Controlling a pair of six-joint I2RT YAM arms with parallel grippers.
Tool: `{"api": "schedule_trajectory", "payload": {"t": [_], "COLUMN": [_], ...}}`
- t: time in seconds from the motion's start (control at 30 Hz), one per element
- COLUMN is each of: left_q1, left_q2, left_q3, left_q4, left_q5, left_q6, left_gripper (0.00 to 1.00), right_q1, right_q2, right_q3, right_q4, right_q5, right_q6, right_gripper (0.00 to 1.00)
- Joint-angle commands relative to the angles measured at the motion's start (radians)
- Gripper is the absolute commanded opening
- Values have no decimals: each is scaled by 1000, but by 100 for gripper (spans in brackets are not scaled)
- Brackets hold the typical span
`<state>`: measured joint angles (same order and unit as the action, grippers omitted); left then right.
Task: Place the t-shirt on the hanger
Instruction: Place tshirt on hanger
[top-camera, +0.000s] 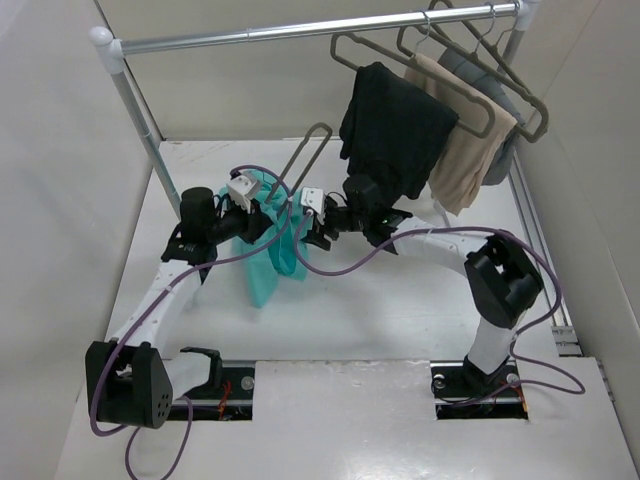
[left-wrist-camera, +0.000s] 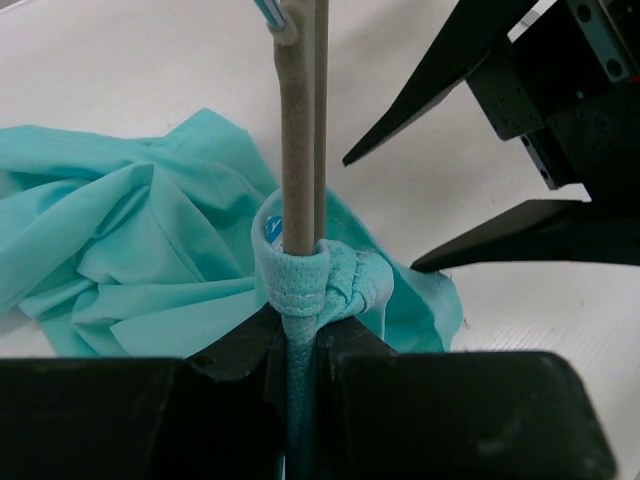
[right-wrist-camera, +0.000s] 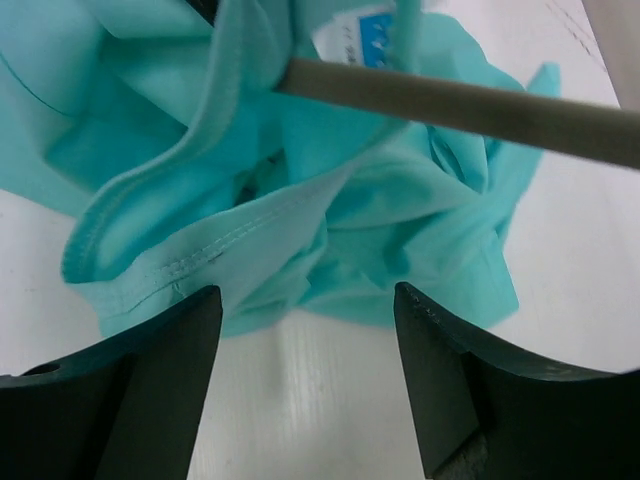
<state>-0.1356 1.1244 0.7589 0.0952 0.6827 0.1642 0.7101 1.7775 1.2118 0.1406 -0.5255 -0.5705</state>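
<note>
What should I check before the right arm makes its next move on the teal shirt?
1. Left gripper shut on hanger and t-shirt collar: ok.
2. Collar looped round one hanger arm: ok.
3. Right gripper open, nothing between its fingers: ok.
4. Right gripper lined up on a collar edge: cannot tell.
5. T-shirt lifted clear of table: not ok, bunched on it.

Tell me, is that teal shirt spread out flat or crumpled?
Crumpled. The t-shirt sits in bunched folds, partly on the table, with its collar gathered around the hanger bar.
</note>
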Motion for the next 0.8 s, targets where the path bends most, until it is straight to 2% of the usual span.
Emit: {"api": "schedule_trajectory", "payload": {"t": [0.0, 0.2, 0.3, 0.43, 0.53, 0.77], "left_q1": [5, 5, -6, -6, -15, -33], "left_q2": [-14, 5, 5, 5, 5, 5], "left_q3": [-7, -7, -7, -7, -7, -26], "left_q4": [83, 92, 71, 70, 98, 118], "left_q5": [9, -22, -34, -58, -71, -71], "left_q6": [-14, 24, 67, 77, 86, 57], "left_gripper": [0, 0, 0, 0, 0, 0], "right_q1": [19, 8, 8, 73, 83, 83], "right_q2": [8, -39, -99, -139, -84, 43], "right_q3": [74, 65, 52, 129, 181, 230], "right_q4": [111, 111, 1, -160, -274, -254], "right_q5": [-149, -180, -64, 106, 156, 125], "right_q6": [11, 11, 0, 10, 30, 92], "right_gripper": [74, 70, 69, 70, 73, 73]}}
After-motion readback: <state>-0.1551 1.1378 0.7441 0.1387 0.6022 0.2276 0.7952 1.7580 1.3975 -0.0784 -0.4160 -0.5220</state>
